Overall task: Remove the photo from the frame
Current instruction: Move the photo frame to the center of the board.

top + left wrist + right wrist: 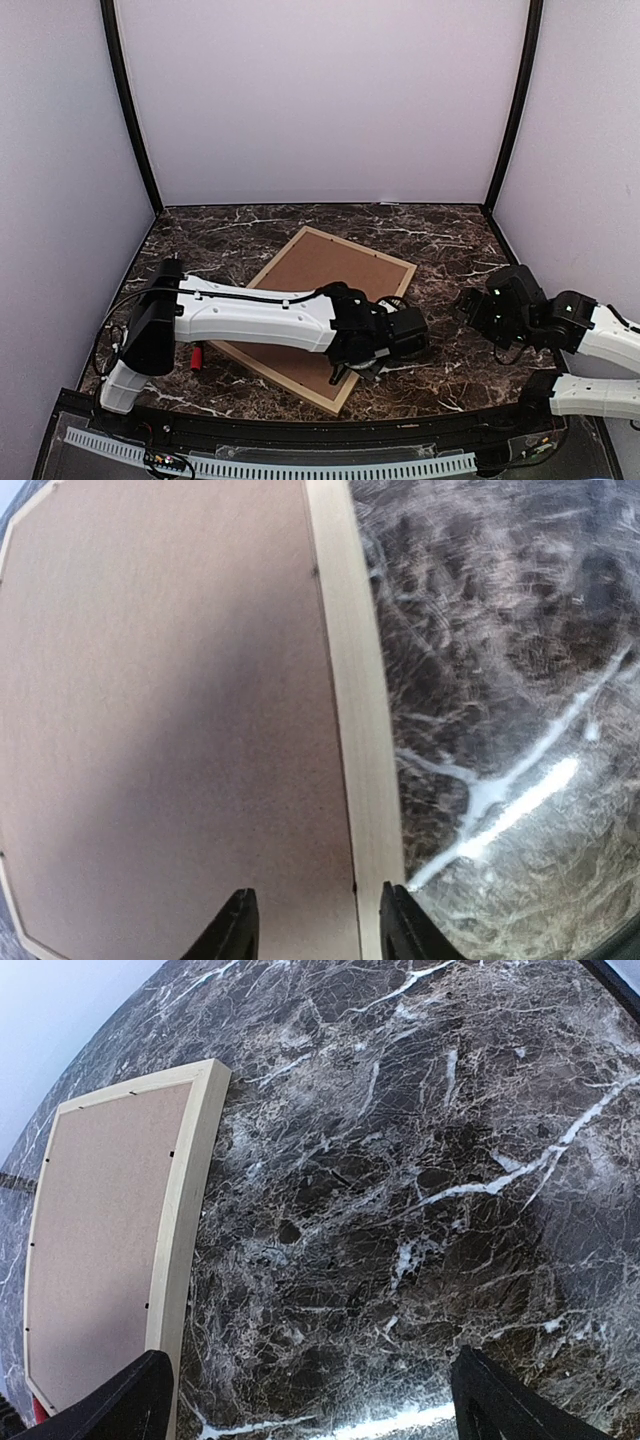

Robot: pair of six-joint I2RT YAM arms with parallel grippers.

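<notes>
The frame (360,248) of light wood lies face down on the marble table, its brown backing board (320,275) facing up. The photo is hidden under that board. My left gripper (350,374) hovers over the frame's near right edge. In the left wrist view its jaws (318,925) stand apart over the moulding (350,680) and the edge of the backing board (170,730), holding nothing. My right gripper (470,305) is open above bare table to the right of the frame (190,1180), with its jaws (310,1400) wide apart.
A small red object (196,356) lies by the frame's near left side, under the left arm. The marble table (440,240) is walled by white panels with black corner posts. A black rail runs along the near edge.
</notes>
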